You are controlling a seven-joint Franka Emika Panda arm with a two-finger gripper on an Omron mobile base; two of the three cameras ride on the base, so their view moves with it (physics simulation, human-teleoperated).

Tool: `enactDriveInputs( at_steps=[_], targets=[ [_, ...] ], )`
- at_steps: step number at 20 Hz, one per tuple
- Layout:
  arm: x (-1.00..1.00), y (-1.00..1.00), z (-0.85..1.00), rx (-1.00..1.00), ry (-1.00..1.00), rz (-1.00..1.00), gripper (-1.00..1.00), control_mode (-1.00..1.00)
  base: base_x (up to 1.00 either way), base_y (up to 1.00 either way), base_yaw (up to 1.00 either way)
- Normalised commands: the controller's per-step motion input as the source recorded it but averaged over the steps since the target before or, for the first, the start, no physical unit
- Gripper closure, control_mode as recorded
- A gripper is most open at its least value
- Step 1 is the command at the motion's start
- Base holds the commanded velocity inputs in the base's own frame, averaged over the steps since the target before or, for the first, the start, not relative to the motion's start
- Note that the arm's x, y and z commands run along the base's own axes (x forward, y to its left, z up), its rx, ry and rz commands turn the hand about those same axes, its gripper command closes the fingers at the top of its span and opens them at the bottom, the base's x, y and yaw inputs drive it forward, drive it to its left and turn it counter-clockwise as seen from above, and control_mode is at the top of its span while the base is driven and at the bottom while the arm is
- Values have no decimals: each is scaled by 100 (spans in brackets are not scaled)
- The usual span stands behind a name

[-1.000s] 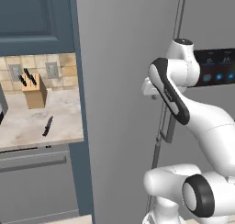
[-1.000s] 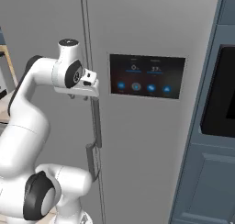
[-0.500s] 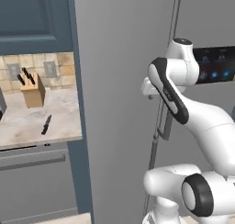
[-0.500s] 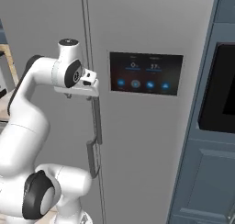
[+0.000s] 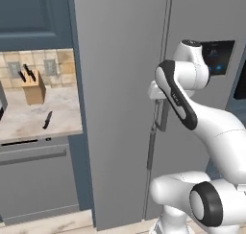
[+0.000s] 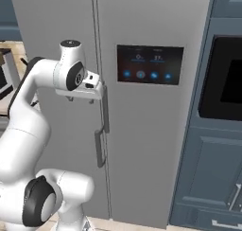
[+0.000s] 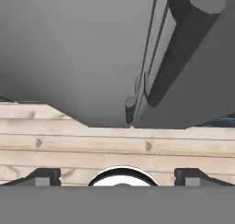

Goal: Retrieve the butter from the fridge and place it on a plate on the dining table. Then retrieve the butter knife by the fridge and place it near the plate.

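Observation:
The grey fridge (image 5: 120, 84) (image 6: 142, 140) stands with both doors shut. My gripper (image 6: 97, 87) hovers at chest height just in front of its slim vertical handles (image 6: 105, 111). In the hand view the gripper (image 7: 117, 177) is open, its fingertips (image 7: 43, 176) wide apart with nothing between them, and a door handle (image 7: 179, 44) runs along the upper right. The small dark butter knife (image 5: 47, 119) lies on the counter left of the fridge. The butter is hidden, and the plate and dining table are out of view.
A tan knife block (image 5: 34, 89) with black-handled knives stands at the back of the marbled counter (image 5: 29, 122). The fridge's dark control panel (image 6: 150, 64) has blue buttons. Dark blue cabinets with a built-in oven (image 6: 227, 78) flank the fridge on the right.
The jaws have stayed open in front of the fridge handles. The arm has hardly moved, and the doors stay shut.

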Motion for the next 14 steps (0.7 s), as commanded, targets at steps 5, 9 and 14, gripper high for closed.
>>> enactDriveInputs(
  at_steps=[5,9,14],
  targets=[
    [0,0,0,0,0,0,-100,100,-36,-16,-1],
    [0,0,0,0,0,0,-100,100,-11,-38,0],
    [0,0,0,0,0,0,-100,100,0,-44,0]
  ],
)
